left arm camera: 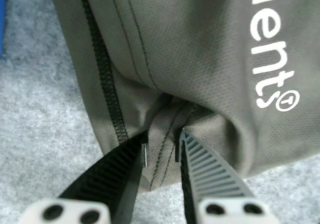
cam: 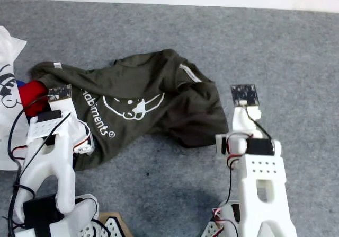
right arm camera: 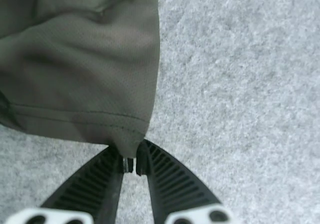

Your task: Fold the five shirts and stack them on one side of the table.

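Note:
A dark olive shirt (cam: 143,107) with a white print lies crumpled across the middle of the grey table. My left arm (cam: 53,141) stands over its near left hem. In the left wrist view my left gripper (left arm camera: 162,151) is part open around a fold of that hem (left arm camera: 165,129), close to the white lettering (left arm camera: 272,58). My right arm (cam: 249,141) stands at the shirt's right edge. There my right gripper (right arm camera: 130,163) is shut on a corner of the olive shirt (right arm camera: 80,68), pinched at the stitched hem.
A white shirt (cam: 8,88) lies at the left edge, with a red cloth (cam: 33,96) and a bit of blue beside it. A brown flat object (cam: 115,222) sits at the near edge between the arm bases. Bare grey surface (cam: 296,51) spreads at the back and right.

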